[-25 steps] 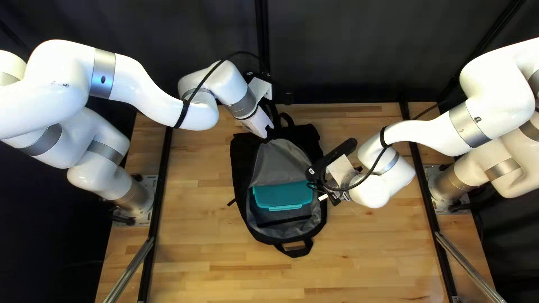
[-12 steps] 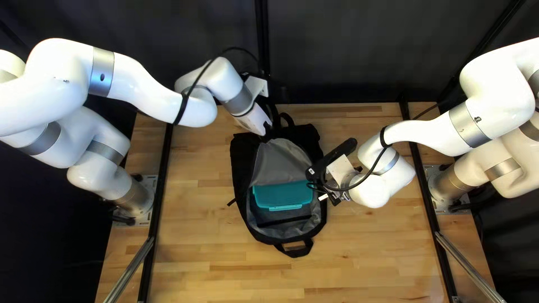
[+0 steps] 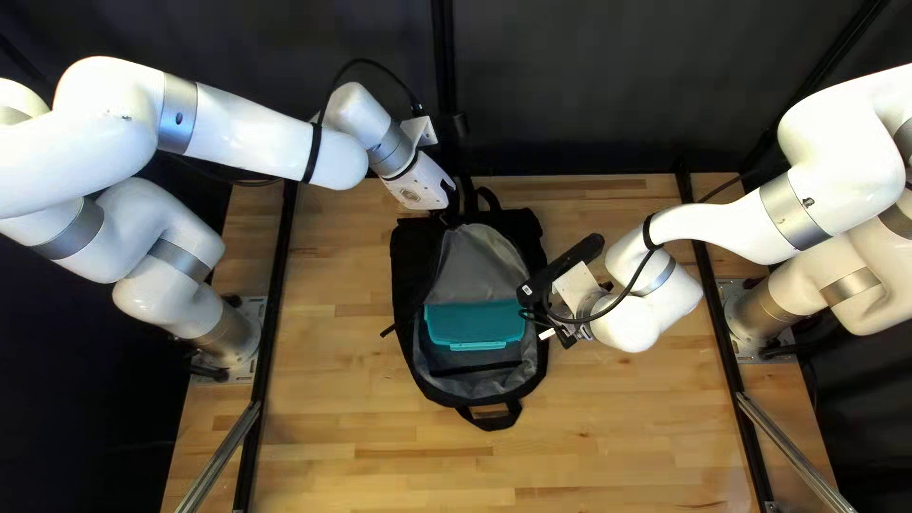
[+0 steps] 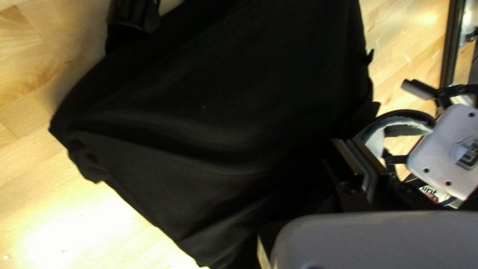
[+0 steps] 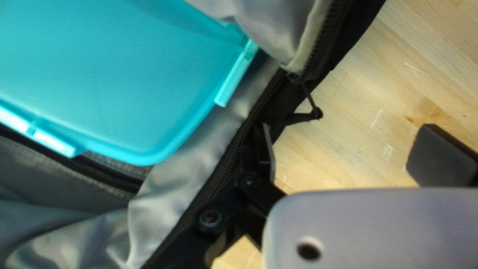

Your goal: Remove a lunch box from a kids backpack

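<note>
The backpack (image 3: 402,275) is laid on the desk (image 3: 332,418), its zip opened and its grey lining exposed. The lunch box (image 3: 473,324) is seated inside, around the middle of the opening, its long side set left to right and a latch turned to the near side. Its far edge is partly covered by grey lining. The left end effector (image 3: 453,198) is placed at the backpack's far end, its fingers pinched together on the black cloth. The right end effector (image 3: 543,309) is positioned at the backpack's right edge, its fingers spread wide: one is set against the zipped rim, the other is held out over the desk. The lunch box is touched by neither. Beside the rim finger, a zip pull (image 5: 317,113) is seen.
</note>
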